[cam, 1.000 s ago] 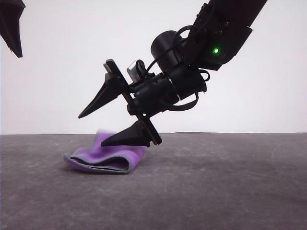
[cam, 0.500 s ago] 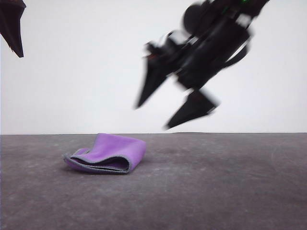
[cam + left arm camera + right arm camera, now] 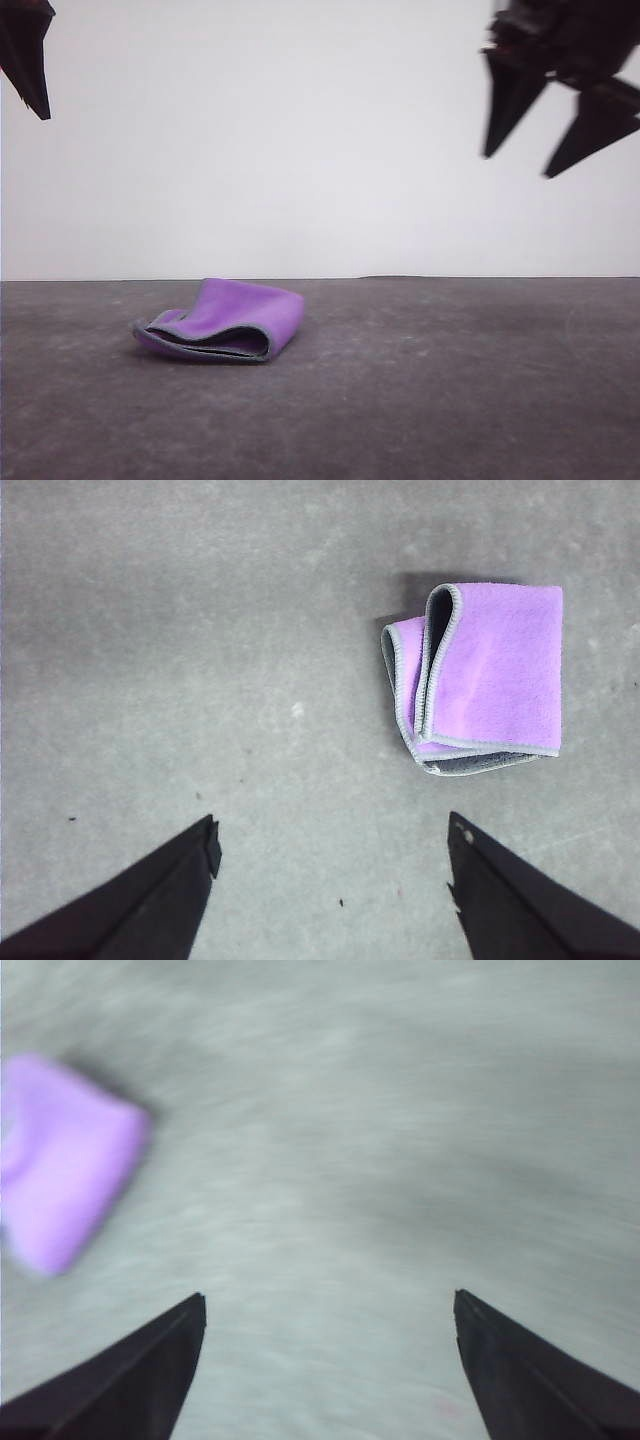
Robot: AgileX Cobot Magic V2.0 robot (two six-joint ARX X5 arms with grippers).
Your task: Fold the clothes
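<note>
Though folded, cloth (image 3: pixel 222 322) purple-side out

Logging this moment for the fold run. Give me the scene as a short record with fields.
cloth: folded over itself, purple face out, grey edging showing, lying free on the table
table: dark grey surface
left end effector: open, raised above the table, cloth ahead of its fingertips, not touching it
right end effector: open, high in the air to the right of the cloth, blurred
contact: neither end effector touches the cloth
</note>
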